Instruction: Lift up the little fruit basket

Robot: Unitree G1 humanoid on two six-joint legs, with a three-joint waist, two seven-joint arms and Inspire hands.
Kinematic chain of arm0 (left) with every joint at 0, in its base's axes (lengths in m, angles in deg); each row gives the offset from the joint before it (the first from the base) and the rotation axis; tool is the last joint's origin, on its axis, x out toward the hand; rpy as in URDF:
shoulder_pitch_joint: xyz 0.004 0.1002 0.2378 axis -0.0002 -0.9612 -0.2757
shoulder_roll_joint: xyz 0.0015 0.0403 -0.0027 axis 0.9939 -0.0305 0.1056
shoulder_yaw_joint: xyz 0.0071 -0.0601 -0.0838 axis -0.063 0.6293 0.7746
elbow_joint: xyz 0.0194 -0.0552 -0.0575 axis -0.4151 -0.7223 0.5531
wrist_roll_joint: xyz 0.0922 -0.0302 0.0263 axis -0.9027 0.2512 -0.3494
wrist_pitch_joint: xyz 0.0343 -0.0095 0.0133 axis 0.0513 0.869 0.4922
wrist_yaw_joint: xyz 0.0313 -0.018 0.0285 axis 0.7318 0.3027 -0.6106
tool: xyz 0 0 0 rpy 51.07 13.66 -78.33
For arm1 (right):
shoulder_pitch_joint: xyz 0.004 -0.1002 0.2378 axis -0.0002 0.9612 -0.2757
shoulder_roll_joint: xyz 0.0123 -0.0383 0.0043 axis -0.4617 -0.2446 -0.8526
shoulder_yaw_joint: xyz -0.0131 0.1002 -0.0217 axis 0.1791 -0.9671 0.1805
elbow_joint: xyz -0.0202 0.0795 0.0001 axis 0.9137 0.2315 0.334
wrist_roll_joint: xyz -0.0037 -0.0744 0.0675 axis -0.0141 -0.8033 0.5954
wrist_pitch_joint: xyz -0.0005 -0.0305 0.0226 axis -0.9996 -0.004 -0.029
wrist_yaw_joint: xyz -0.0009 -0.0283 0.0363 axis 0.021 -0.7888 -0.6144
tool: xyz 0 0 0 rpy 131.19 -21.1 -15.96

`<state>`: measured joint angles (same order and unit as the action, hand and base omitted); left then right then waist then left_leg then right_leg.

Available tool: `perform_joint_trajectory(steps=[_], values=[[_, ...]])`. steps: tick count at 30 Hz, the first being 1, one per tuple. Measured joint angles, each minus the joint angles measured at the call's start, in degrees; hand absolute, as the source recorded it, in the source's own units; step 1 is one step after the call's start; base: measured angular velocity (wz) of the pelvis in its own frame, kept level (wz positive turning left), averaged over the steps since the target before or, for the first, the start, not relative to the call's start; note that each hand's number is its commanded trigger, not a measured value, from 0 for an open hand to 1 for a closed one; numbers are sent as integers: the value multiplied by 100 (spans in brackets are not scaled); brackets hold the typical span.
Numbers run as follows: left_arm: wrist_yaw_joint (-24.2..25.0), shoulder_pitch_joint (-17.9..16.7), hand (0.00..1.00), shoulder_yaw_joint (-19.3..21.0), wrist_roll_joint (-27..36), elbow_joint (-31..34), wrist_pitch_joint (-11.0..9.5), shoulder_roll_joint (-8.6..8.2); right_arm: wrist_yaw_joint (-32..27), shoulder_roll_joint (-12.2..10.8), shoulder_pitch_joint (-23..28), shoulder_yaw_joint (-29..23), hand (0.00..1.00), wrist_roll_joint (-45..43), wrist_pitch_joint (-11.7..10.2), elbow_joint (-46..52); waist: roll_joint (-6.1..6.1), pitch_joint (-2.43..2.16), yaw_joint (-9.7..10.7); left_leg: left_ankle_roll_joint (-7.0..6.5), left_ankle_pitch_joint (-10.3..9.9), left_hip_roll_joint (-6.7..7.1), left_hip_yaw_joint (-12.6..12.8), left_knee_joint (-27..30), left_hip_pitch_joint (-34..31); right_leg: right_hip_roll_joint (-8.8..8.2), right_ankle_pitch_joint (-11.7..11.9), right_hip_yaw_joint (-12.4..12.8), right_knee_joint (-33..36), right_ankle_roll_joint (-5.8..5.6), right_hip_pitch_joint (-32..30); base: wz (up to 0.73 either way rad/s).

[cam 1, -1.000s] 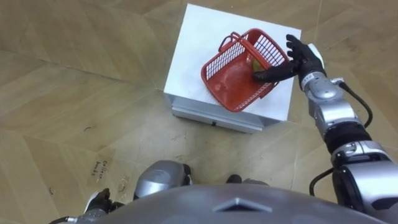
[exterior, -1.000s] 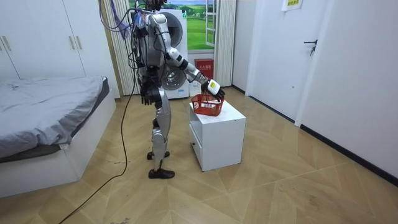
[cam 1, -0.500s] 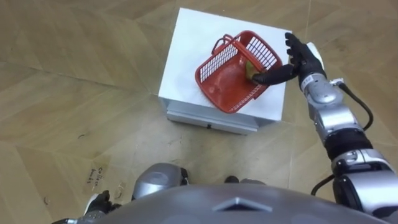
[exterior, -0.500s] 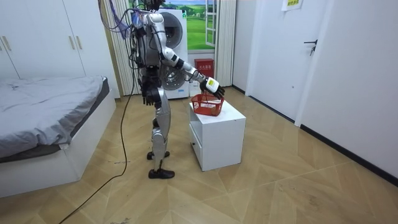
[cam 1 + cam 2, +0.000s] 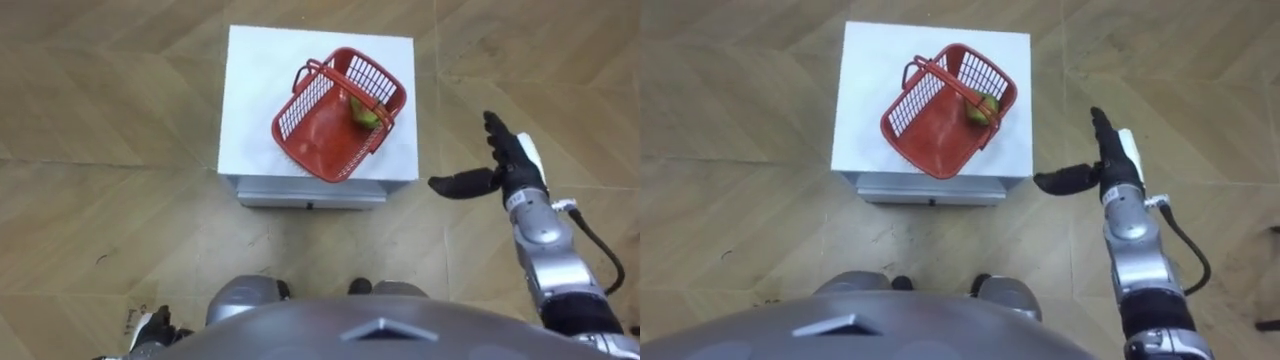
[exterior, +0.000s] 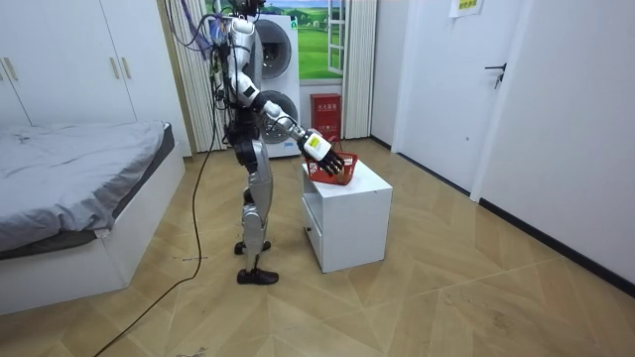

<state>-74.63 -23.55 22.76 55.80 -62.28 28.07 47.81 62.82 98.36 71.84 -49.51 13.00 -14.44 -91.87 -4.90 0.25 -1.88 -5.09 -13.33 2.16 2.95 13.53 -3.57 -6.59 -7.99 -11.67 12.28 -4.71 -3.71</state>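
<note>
A red mesh fruit basket [image 5: 325,135] stands tilted across the top of a white cabinet [image 5: 260,90], its handles folded over the far side. A yellow-green fruit [image 5: 365,112] lies in its far right corner. My right hand [image 5: 512,170] is open, fingers straight and thumb pointing left. It hovers over the floor to the right of the cabinet, clear of the basket. The room view has this hand [image 6: 317,147] just before the basket [image 6: 335,169]. A bit of my left hand [image 5: 155,325] shows at the bottom left, low by my side.
I stand close to the drawer front [image 5: 305,190] of the cabinet on a wooden floor. In the room view a bed [image 6: 69,188] lies at the left, a washing machine [image 6: 278,99] stands behind me and a door [image 6: 501,89] is at the right.
My right hand has left the basket's right rim and drawn back toward me, off the cabinet. The camera has shifted, so the cabinet now sits further left and squarer.
</note>
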Motion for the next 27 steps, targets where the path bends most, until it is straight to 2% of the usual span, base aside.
perform_joint_trajectory(steps=[2, 6, 11, 15, 21, 27], values=[[-3, -15, 0, 125, 8, 1, -2, 4, 40, -1, 26, -68, 0, -2, -27, -310, -1, -3, 4, 2, 1, -5, 10, -28, 87, 15, 0, 31, -47, 0, 90, -3], [-57, -17, 0, 262, 3, 67, -42, 14, 40, 0, 214, -236, 0, 1, -66, -847, -2, -42, 14, 2, 1, -7, 50, -86, 203, 31, 1, 53, -165, 0, 196, -1], [-266, 5, 0, 269, -10, 74, -48, -3, -2, -40, 259, -232, 0, 162, -167, -1931, 84, -23, 20, 21, -9, -38, 46, -198, 433, 63, 0, 56, -182, 1, 403, -1], [-351, 53, 0, 324, -2, 112, -46, -10, -62, -167, 252, -275, 0, 462, -172, -2569, 97, -17, 18, 41, -14, -40, 55, -215, 469, 77, 1, 66, -269, 1, 481, -1], [-493, 69, 0, 350, -1, 88, -49, -143, -77, -323, 229, -386, 0, 821, -203, -3190, 191, -16, 9, 51, -20, -49, 77, -269, 625, 91, 1, 76, -282, 2, 613, -1], [-477, 81, 0, 361, -2, -69, -31, -173, -19, -422, 105, -392, 0, 1038, -176, -3729, 202, -20, 13, 54, -22, -47, 66, -287, 644, 102, 3, 67, -363, 5, 669, 1]])
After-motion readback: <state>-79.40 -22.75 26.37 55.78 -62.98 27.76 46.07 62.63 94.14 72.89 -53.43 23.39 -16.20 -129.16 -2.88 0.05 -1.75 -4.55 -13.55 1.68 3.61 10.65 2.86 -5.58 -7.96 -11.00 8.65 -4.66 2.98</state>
